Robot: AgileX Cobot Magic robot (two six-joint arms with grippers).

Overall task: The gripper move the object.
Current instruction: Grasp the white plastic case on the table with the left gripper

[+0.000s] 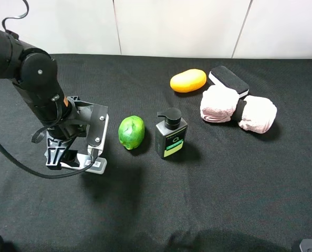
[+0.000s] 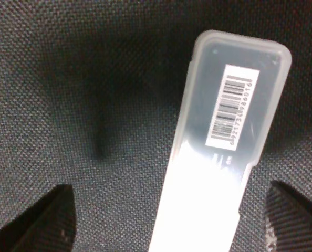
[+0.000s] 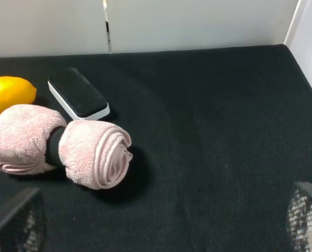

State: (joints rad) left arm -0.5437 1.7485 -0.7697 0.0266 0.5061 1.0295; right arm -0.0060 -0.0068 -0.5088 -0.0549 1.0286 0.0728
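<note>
Left gripper (image 2: 167,199) is spread wide and holds nothing. It sits low over the bar (image 2: 219,157), which lies flat on the black cloth (image 1: 208,210) at the near-left of the table, between the two fingers and touching neither.

Risks from here, my read:
- The bar is off-centre in the wrist view, nearer one finger, and skewed to the jaw line. Closing as-is means one finger hits first, so the bar slides or spins instead of seating.
- The bar is thin and flat. If the tips aren't down at cloth level, they close over the top and skate off. Too low and they snag the weave and bunch the cloth.
- It's smooth plastic with a barcode label, so a shallow pinch could let it pivot or drop on lift.
- The lime (image 1: 131,132) is near on the inboard side, with the bottle (image 1: 170,137) just beyond. A low sweep that way knocks the lime rolling or tips the bottle.

Right gripper (image 3: 161,220) is also spread and empty, well apart from this, raised high and well back from the towel (image 3: 61,144). No conflict unless it moves in.
</note>
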